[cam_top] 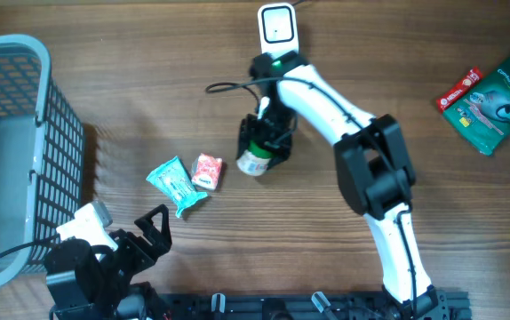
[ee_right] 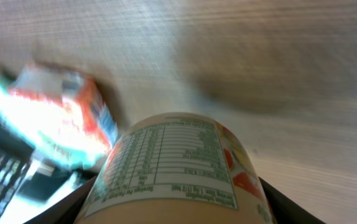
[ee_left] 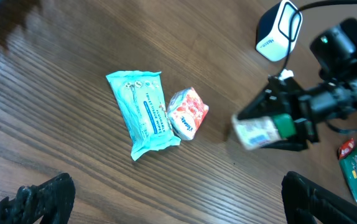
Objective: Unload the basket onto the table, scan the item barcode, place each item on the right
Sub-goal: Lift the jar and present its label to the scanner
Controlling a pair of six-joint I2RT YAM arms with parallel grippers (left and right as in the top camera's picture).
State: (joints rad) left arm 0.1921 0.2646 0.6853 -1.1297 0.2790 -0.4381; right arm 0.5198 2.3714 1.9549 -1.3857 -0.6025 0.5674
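A small white bottle with a green cap is just above the table's middle, and my right gripper is shut on it. In the right wrist view its printed label fills the space between the two dark fingers. The left wrist view shows the same bottle, blurred, in the right gripper. A white barcode scanner stands on the far side. My left gripper stands open near the front left edge, its jaws wide apart over bare wood.
A teal wipes packet and a red-and-white tissue pack lie just left of the bottle. A grey wire basket fills the left edge. Green and red packets lie at the far right.
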